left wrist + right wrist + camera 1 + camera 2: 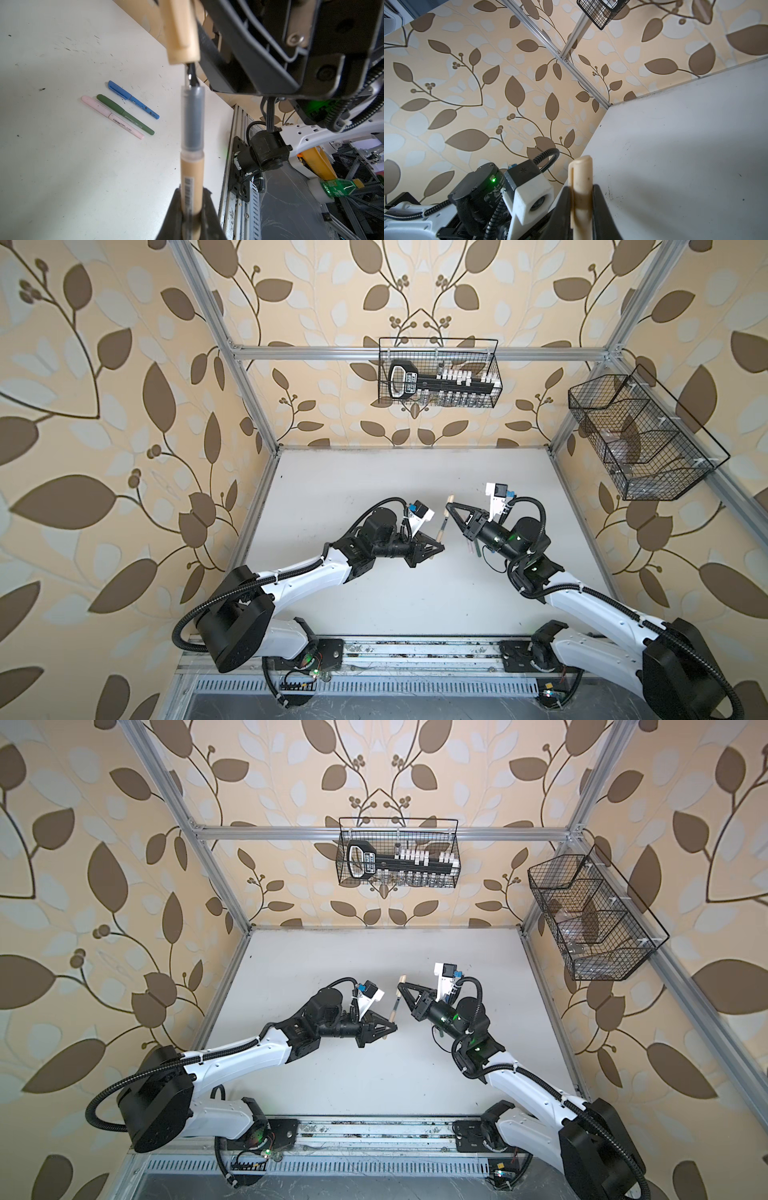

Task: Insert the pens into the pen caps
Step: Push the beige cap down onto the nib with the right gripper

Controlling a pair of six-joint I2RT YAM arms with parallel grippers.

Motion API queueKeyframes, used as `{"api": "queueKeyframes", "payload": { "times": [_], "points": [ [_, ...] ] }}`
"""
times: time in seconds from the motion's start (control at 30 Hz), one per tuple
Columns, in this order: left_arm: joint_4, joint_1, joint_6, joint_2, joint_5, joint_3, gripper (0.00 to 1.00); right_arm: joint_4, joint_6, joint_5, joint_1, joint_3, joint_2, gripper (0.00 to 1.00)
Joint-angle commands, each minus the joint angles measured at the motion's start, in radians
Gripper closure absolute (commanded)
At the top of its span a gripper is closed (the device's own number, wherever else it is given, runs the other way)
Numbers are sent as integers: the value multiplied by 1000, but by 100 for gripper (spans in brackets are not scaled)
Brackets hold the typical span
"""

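Observation:
My left gripper (pixel 191 191) is shut on the tan pen (pixel 190 166) low on its barrel, near the barcode. The pen's dark tip points up at the open mouth of the tan pen cap (pixel 180 31) and just reaches it. My right gripper (pixel 580 189) is shut on that cap (pixel 580 172). In both top views the two grippers (pixel 439 547) (pixel 452 508) meet above mid-table, with the pen (pixel 441 531) (pixel 395 1009) and the cap (pixel 449 506) (pixel 401 986) nearly in line. Pink (pixel 112 117), green (pixel 124 114) and blue (pixel 133 99) pens lie capped, side by side on the table.
A wire basket (pixel 438 373) with a black tool hangs on the back wall. Another wire basket (pixel 640 439) hangs on the right wall. The three lying pens sit partly under the right arm (pixel 498 539). An aluminium rail (pixel 374 651) runs along the table's front edge.

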Motion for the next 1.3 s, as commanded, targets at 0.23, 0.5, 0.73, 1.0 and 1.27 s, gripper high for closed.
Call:
{"api": "queueKeyframes", "payload": {
  "times": [0.23,0.5,0.73,1.0,1.27],
  "points": [
    [14,-8,9,-43,10,24,100,38,15,-1,23,-47,-41,84],
    [3,-11,18,-66,14,36,100,82,21,23,52,-64,-37,84],
    [0,-12,28,-97,2,44,100,102,28,53,55,-85,-43,85],
    [29,-15,17,-71,15,68,100,116,11,61,55,-94,-71,85],
    [109,-19,-6,-34,35,115,100,164,15,61,58,-117,-89,84]
  ]
}}
